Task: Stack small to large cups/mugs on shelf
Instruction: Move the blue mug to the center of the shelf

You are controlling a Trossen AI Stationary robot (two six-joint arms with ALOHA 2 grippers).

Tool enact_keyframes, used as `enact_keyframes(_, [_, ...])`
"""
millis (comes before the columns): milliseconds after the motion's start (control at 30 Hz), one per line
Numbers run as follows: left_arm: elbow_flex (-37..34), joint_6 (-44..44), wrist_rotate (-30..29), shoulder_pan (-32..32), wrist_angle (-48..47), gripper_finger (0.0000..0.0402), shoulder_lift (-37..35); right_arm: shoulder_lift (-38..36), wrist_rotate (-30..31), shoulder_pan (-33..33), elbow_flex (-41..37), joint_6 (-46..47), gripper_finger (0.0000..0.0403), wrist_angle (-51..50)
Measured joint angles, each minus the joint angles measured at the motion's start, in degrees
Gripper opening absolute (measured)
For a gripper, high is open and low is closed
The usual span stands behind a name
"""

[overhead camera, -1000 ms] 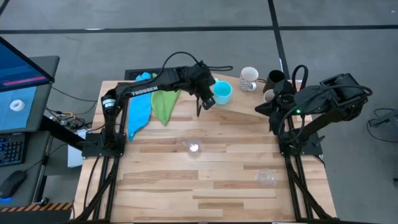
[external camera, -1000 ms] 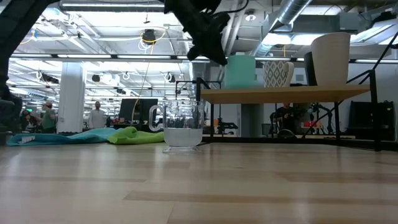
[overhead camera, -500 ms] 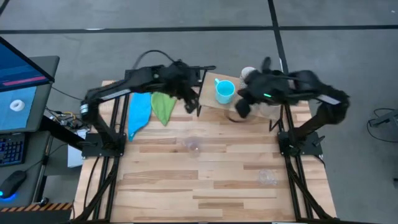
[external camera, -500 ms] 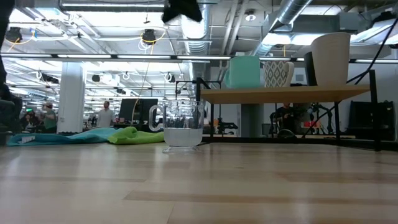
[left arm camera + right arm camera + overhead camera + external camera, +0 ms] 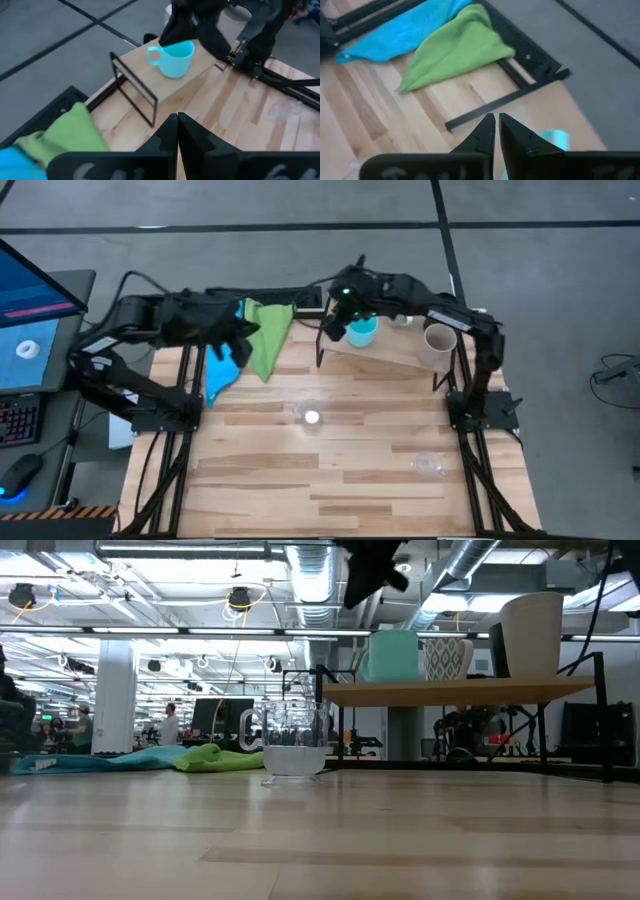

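Note:
The shelf (image 5: 460, 692) carries the cyan handled mug (image 5: 392, 655), the white patterned mug (image 5: 447, 658), the tall black cup (image 5: 498, 650) and the beige tumbler (image 5: 532, 635), all standing on their bases. One clear cup (image 5: 312, 416) stands mid-table, and another (image 5: 428, 465) stands nearer the front right. My right gripper (image 5: 337, 318) is shut and empty, and hangs above the shelf's left end, just beside and above the cyan mug (image 5: 361, 331). My left gripper (image 5: 236, 336) is shut and empty over the cloths at the far left.
A green cloth (image 5: 266, 338) and a blue cloth (image 5: 221, 366) lie at the table's far left. The shelf's black legs (image 5: 134, 95) stand at its left end. A monitor and keyboard sit beyond the table's left edge. People show in the room behind.
My left gripper has drawn back from the cyan mug on the shelf toward the table's left edge, over the cloths. My right arm has swung from the table's right edge across the shelf to the cyan mug. The cyan mug has shifted slightly right and turned; the other cups have stayed in place.

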Motion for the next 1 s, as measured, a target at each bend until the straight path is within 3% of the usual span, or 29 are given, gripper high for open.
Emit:
enact_keyframes(333, [-0.02,-6.54,-4.59,-4.79,-7.79,0.0,-2.26,6.27,-1.0,0.57,0.02,-0.58,0.0006,-0.2])
enact_keyframes(1000, [-0.02,-4.05,-4.59,-4.94,-9.03,0.0,-2.2,7.22,0.77,-0.96,0.02,4.85,0.0005,-14.62])
